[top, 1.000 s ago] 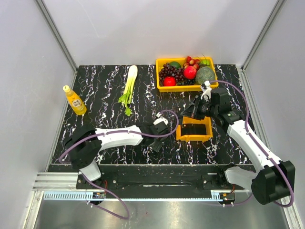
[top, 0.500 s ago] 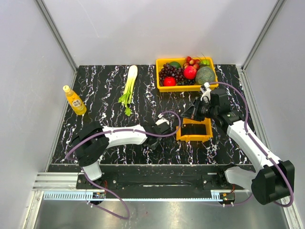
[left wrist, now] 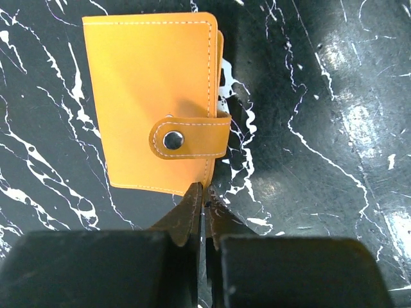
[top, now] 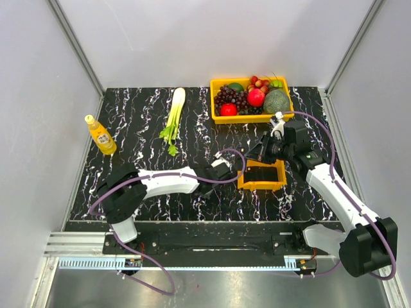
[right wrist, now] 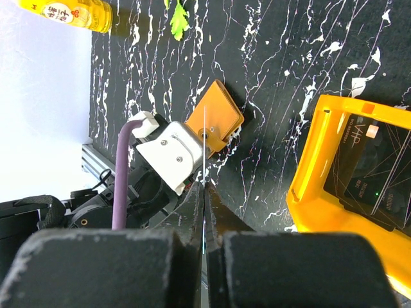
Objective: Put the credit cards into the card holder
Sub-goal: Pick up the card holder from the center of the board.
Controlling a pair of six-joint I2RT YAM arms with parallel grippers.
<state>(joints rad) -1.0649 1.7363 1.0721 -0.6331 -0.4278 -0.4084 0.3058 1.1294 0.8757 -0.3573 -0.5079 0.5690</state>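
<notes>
Fig.: card holder (left wrist: 148, 90), upper left, on tabletop (left wrist: 334, 128).
My L jaws pressed together at its lower edge; R jaws pinch credit card (right wrist: 204, 147) edge-on.

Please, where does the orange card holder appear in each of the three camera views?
Top external: not visible; the left gripper seems to cover it, just left of the orange tray.
Left wrist: the card holder fills the upper left, snapped shut, its near edge at the fingertips.
Right wrist: upper centre, partly behind the left gripper's white mount.
Shared landmark: the left gripper, at the holder everywhere.
</notes>
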